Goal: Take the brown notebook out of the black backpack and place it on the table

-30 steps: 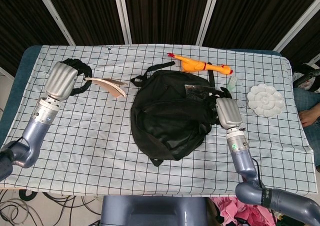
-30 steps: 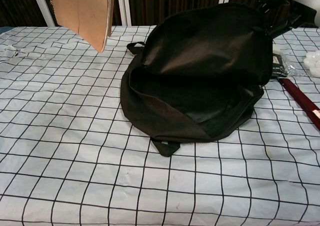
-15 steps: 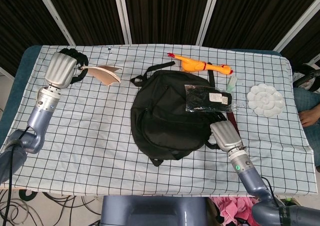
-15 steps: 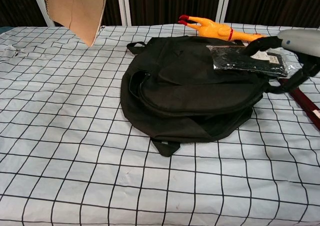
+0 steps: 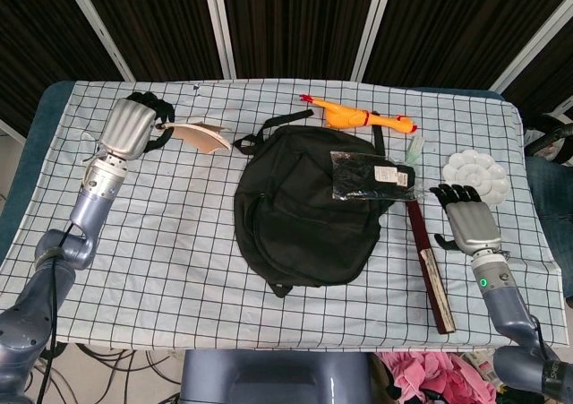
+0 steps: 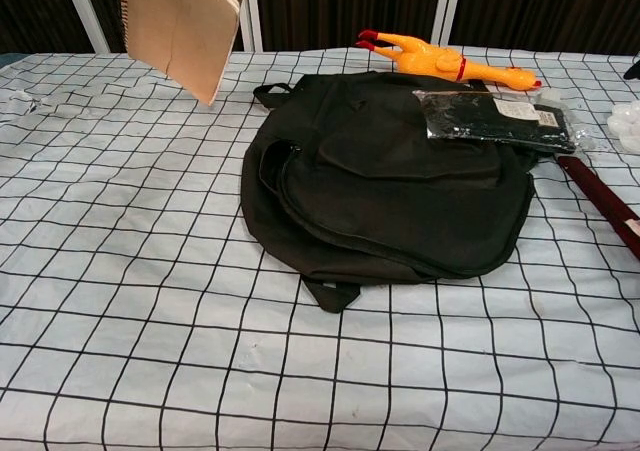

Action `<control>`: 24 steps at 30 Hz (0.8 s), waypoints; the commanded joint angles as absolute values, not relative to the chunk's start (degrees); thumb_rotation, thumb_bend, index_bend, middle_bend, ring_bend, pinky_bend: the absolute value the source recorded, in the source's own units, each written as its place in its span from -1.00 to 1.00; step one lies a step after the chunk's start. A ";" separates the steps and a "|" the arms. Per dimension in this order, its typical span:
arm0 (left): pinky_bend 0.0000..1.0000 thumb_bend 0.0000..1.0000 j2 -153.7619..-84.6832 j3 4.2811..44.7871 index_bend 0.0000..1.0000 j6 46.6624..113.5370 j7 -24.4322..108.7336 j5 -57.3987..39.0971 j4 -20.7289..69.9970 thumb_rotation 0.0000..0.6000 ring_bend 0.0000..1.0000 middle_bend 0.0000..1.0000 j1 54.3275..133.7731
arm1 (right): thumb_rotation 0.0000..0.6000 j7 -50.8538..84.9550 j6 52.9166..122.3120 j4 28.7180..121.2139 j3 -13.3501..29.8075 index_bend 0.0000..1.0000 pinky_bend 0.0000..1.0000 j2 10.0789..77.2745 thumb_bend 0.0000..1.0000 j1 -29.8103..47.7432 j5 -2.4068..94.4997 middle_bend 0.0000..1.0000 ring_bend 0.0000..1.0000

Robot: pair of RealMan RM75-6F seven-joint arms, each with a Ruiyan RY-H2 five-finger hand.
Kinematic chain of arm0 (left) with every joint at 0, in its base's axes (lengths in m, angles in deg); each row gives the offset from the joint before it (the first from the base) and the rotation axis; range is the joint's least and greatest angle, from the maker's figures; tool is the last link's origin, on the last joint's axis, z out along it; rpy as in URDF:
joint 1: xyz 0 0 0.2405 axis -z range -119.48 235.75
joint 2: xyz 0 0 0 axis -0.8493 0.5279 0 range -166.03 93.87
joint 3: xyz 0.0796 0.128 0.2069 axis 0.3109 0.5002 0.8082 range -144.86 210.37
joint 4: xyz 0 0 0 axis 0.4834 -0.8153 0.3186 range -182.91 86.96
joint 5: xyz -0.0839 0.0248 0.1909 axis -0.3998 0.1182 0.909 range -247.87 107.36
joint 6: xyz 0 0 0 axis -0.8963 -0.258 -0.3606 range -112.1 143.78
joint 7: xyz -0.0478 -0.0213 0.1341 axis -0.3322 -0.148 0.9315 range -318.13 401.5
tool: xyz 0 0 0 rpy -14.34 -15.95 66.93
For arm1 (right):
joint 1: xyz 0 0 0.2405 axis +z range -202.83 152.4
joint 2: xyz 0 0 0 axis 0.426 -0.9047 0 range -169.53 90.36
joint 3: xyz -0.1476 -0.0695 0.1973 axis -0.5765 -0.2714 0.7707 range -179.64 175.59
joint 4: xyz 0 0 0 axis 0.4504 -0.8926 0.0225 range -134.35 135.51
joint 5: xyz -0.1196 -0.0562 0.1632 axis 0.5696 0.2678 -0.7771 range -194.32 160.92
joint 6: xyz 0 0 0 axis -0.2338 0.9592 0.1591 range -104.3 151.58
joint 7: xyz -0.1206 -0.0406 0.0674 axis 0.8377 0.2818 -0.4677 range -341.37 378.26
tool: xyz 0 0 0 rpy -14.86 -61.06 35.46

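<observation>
**Operator:** Where is the notebook, and what has hold of it?

**Spotter:** Your left hand [image 5: 130, 126] grips the thin brown card-covered notebook [image 5: 201, 135] by its spine end, up in the air over the far-left part of the white black-checked tablecloth [image 5: 170, 243]. It is out of the soft black fabric backpack [image 5: 304, 207], which lies flat mid-table.

**Operator:** How will it handle?

**Spotter:** I judge it light and bendy. In the chest view the notebook [image 6: 183, 26] hangs tilted, one corner lowest, and its covers gape a little at the free edge. You hold it at the bound edge (the stiffest place, I think). Lower the corner gently or the pages may fan and buckle. The cover looks matte, so slipping seems unlikely.

**Operator:** And the right?

**Spotter:** Your right hand [image 5: 467, 218] holds nothing, fingers spread, hovering near the white flower-shaped palette [image 5: 476, 178], apart from the bag. Mind the long dark red stick [image 5: 430, 265] beside the bag; the yellow rubber chicken [image 5: 358, 116] and the black packet [image 5: 372, 176] on the bag lie clear of your landing spot.
</observation>
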State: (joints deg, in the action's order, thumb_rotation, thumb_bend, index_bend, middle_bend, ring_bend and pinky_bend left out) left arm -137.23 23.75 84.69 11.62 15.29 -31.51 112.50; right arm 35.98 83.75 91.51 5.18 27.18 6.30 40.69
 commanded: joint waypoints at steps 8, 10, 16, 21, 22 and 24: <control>-0.06 -0.21 -140.79 27.93 0.29 91.18 5.08 18.60 -35.51 1.00 -0.20 0.23 109.17 | 1.00 34.35 86.23 91.75 6.11 -0.77 -0.85 27.01 -0.56 4.45 41.46 -0.82 -0.85; -0.06 -0.22 -141.01 28.33 0.28 92.08 3.92 18.78 -35.49 1.00 -0.21 0.23 108.33 | 1.00 34.25 86.61 92.15 6.19 -0.77 -0.85 26.83 -0.56 4.16 41.73 -0.82 -0.85; -0.23 -0.35 -140.52 29.13 0.14 93.45 0.18 18.87 -34.84 1.00 -0.31 0.10 105.77 | 1.00 34.18 87.66 93.28 6.54 -0.77 -0.85 26.36 -0.56 3.43 42.12 -0.82 -0.85; -0.50 -0.62 -137.19 31.64 -0.08 94.03 -5.59 20.42 -31.96 1.00 -0.54 -0.17 102.21 | 1.00 33.60 87.77 93.56 6.82 -0.77 -0.85 26.36 -0.56 2.93 42.07 -0.82 -0.85; -0.53 -0.65 -135.11 33.02 -0.10 95.41 -6.98 21.40 -30.12 1.00 -0.57 -0.21 100.06 | 1.00 33.03 87.67 93.39 7.12 -0.77 -0.85 26.62 -0.56 2.89 41.82 -0.82 -0.85; -0.60 -0.71 -132.84 33.79 -0.17 96.56 -7.31 21.95 -27.02 1.00 -0.64 -0.30 98.69 | 1.00 32.66 87.47 93.19 7.36 -0.77 -0.85 26.82 -0.56 2.91 41.78 -0.82 -0.85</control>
State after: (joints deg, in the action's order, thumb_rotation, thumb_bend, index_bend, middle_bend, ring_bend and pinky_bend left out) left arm -135.75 31.99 94.79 -5.66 20.64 -30.57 100.94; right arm 32.77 87.55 93.28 7.25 26.72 2.93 41.85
